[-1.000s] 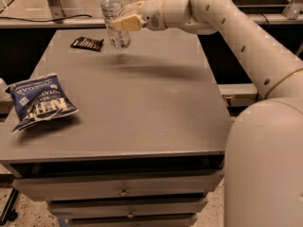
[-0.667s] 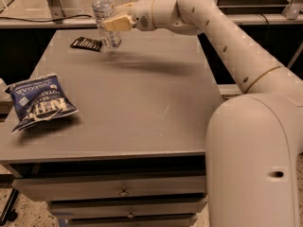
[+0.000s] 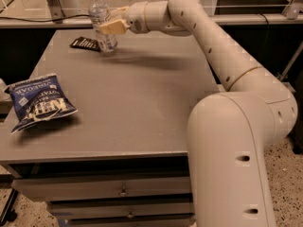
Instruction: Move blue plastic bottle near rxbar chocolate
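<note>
The blue plastic bottle is clear with a white cap and stands upright near the back edge of the grey table, left of centre. My gripper reaches in from the right and is shut on the bottle's middle. The bottle's base is on or just above the tabletop, I cannot tell which. The rxbar chocolate, a flat dark bar with white lettering, lies just left of the bottle's base, almost touching it.
A blue crinkled chip bag lies at the table's left front edge. My arm spans the table's back right. Drawers sit under the tabletop. A metal rail runs behind the table.
My gripper has carried the bottle leftward and lower, from right of the bar to right beside it.
</note>
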Tool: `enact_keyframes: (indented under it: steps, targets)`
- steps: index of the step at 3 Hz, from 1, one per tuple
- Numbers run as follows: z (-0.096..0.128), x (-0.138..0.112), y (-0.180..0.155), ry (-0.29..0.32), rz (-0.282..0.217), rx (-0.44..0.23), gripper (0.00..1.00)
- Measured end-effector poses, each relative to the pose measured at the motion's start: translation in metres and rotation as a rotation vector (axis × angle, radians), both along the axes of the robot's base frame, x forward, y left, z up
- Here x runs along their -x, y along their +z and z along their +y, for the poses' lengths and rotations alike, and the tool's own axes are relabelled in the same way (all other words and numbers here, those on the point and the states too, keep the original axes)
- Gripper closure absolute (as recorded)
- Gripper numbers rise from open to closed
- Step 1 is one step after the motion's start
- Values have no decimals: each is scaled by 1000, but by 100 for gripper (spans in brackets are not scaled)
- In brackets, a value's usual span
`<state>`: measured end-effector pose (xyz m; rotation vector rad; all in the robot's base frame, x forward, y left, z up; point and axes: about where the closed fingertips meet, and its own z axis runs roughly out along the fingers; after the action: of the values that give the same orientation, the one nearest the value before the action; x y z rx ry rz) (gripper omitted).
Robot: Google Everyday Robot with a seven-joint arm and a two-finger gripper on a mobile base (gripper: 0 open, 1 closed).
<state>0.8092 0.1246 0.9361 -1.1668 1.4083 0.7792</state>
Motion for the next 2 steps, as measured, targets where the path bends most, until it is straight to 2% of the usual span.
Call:
enact_keyframes:
  steps: [1,2]
  targets:
    - [-7,-5,-10,-10,4,17,100]
    - [-2,-3,-21,2,32,10,82]
